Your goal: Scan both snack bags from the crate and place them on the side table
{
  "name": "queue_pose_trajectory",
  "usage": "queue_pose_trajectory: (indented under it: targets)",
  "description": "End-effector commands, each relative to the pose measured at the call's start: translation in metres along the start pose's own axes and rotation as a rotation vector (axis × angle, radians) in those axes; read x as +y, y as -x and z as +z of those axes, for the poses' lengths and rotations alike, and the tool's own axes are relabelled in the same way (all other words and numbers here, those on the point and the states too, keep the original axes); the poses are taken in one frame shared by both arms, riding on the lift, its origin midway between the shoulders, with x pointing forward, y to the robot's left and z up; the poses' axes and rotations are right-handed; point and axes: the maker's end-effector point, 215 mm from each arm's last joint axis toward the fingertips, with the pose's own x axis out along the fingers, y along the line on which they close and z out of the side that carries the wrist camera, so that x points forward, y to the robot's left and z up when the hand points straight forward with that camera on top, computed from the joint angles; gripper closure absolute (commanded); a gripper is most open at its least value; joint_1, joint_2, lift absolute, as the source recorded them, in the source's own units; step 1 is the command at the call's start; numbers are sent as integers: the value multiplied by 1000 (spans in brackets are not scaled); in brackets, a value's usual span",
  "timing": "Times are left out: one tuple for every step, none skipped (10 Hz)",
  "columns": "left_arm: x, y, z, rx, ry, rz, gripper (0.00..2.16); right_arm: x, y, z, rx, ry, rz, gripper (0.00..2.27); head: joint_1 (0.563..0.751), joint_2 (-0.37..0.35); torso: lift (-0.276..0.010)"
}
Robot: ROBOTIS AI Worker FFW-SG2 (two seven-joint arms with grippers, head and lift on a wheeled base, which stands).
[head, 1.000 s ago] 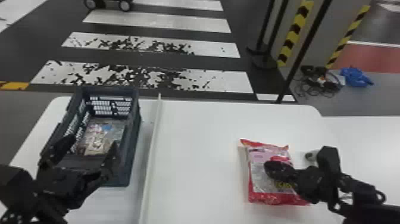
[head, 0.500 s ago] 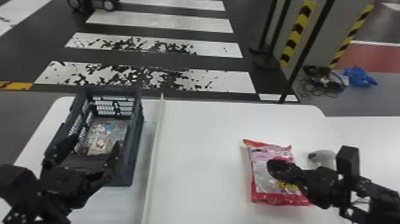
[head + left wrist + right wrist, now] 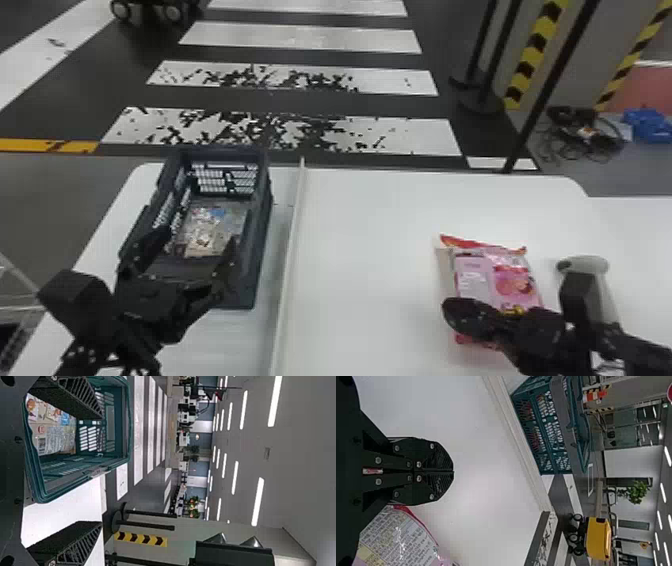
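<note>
Head view: left gripper's (image 3: 196, 239) fingers spread wide at the crate (image 3: 261, 230), a snack bag (image 3: 204, 231) lying beyond them; right gripper (image 3: 451, 311) overlaps the pink bag (image 3: 492, 282). Left wrist view: crate beside one finger. Right wrist view: fingers pressed together, pink bag beside them.

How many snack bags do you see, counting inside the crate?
2: one snack bag inside the crate, and a pink-and-red bag on the white table right of the divider. Others could hide under the crate's bag.
</note>
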Motion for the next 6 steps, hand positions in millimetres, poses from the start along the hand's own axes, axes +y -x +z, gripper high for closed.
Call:
queue_pose_trajectory:
  targets:
    - [1,1,0,0,-2,1,39,3,-12,-14,28,-10,16,2216,695,-10,-98]
    - [1,1,-1,1,0,1,39,1,-16,-21,39,-7,15,2216,695,-2,-98]
    - [2,0,-1,1,0,2,39,-2,-14,-28,45,-13,8,2216,695,-1,-98]
    - [2,0,-2,4,0,2,39,-6,-10,-30,44,-11,-3,2216,695,-2,-98]
    - [1,-1,-2,1,1,2,39,-10,-6,-32,47,-14,-12,2216,695,-8,-98]
    - [1,-1,-4,6,2,1,39,-13,-3,-33,48,-12,-20,2216,695,-16,-98]
